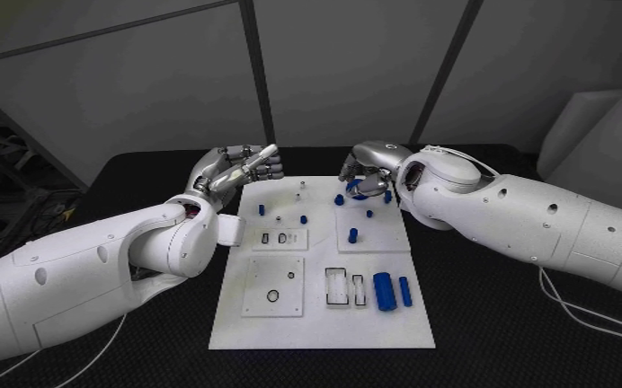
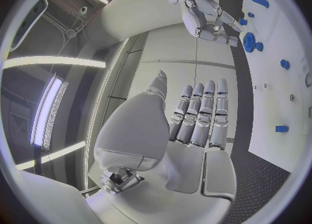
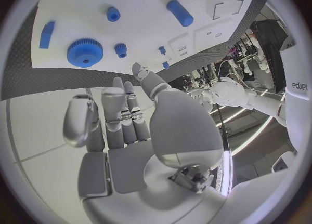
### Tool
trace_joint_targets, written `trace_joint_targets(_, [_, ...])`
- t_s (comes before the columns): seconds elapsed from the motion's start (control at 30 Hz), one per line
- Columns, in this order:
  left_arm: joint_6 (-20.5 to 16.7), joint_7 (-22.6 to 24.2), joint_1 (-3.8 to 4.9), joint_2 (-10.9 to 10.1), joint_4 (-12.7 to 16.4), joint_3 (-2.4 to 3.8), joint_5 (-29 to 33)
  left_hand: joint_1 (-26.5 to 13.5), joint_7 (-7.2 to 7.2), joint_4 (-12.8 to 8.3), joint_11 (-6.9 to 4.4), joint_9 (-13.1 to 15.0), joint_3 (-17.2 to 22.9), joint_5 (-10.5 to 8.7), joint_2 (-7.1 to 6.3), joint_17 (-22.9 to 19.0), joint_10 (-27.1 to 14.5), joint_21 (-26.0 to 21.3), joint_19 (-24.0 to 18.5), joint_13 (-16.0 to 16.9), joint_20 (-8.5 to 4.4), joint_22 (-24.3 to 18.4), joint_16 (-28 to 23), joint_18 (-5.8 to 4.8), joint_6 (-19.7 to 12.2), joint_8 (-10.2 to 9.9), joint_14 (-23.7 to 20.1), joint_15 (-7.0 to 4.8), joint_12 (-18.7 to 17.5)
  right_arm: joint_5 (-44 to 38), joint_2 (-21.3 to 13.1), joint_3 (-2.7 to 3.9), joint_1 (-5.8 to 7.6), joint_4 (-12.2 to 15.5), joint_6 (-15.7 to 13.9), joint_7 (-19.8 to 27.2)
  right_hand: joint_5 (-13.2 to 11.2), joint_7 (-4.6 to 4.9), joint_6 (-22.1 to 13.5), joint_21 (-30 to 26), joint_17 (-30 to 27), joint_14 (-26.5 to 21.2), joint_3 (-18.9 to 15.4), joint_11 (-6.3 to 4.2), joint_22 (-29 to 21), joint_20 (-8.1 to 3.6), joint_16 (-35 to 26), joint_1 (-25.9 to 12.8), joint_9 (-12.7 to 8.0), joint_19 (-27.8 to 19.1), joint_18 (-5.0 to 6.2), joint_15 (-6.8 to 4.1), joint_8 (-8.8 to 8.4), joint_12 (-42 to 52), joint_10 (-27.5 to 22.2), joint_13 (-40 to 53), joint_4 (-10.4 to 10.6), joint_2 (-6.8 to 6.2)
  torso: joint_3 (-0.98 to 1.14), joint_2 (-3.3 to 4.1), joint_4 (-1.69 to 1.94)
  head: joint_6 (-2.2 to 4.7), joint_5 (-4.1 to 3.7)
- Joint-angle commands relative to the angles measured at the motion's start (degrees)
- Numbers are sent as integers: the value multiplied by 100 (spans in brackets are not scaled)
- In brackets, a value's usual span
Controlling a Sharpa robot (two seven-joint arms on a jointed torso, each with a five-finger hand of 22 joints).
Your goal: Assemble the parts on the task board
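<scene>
Head view: white board [image 1: 324,316] lies mid-table on the black table [image 1: 519,334]. Left hand [image 1: 240,168] raised beside the board's far left corner, fingers straight and together, holding nothing. Right hand [image 1: 367,172] hangs over the board's far right part, hiding the gear. Large blue cylinder [image 1: 384,290] and slimmer blue bar [image 1: 404,291] lie near the front right.

Left wrist view: left hand [image 2: 195,117] flat, empty; right hand [image 2: 211,18] near blue gear [image 2: 248,42].

Right wrist view: right hand [image 3: 120,115] released, fingers loosely bent, apart from the gear [image 3: 85,52].

From above, the right hand [image 1: 367,172] hides the blue gear [image 3: 85,52]; small pegs [image 1: 304,219] on the board [image 1: 324,325] are too tiny to identify.
</scene>
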Motion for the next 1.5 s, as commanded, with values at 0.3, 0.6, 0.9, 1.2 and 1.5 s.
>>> trace_joint_targets(0.3, [76,4,9,-22,66,8,-59,-30,68,-41,40,-13,-5,15,9,-10,8,32,47,-6,7,-11,-48,-79,-12,-31,24,31,-42,-278,209,2,43,-193,437,-251,3,13,-61,306,598,125,130,60,492,30,615,8,5,184,-171,73,-8,-5,-112,1,24,-5,-3,26,2,-35,22])
trace_joint_targets(0.6, [61,12,10,-75,146,9,-59,-40,72,-52,44,-20,-15,15,12,-11,0,30,44,-6,8,-16,-63,-81,-21,-40,20,35,-57,-280,364,0,47,-368,732,-296,9,5,-66,329,668,112,148,66,517,43,702,21,5,178,-172,83,-8,-10,-185,-8,29,-15,-3,38,-2,-90,39])
trace_joint_targets(0.9, [60,14,11,-89,179,10,-59,-52,78,-70,50,-28,-27,15,18,-12,-9,25,35,-6,11,-23,-87,-85,-29,-50,9,42,-78,-280,509,-2,47,-563,669,-259,10,8,-56,321,666,99,160,69,488,51,718,15,7,154,-165,90,-4,-2,-194,-6,53,8,-9,48,3,-104,33])
trace_joint_targets(1.2, [72,11,13,-100,187,14,-59,-52,78,-70,50,-28,-27,15,18,-12,-9,25,35,-6,11,-23,-87,-85,-29,-50,9,42,-78,-280,622,-4,47,-693,707,-188,48,5,-13,393,781,96,246,58,614,59,845,22,14,198,-185,89,3,16,-94,8,103,90,-6,47,-1,-134,58])
trace_joint_targets(1.5, [79,8,16,-115,200,21,-59,-52,78,-70,50,-28,-27,15,18,-12,-9,25,35,-6,11,-23,-87,-85,-29,-50,9,42,-78,-278,720,-60,47,-813,832,-119,58,2,-1,408,802,94,275,54,640,57,873,26,15,206,-188,87,4,13,-69,8,110,102,-5,55,-6,-183,71])
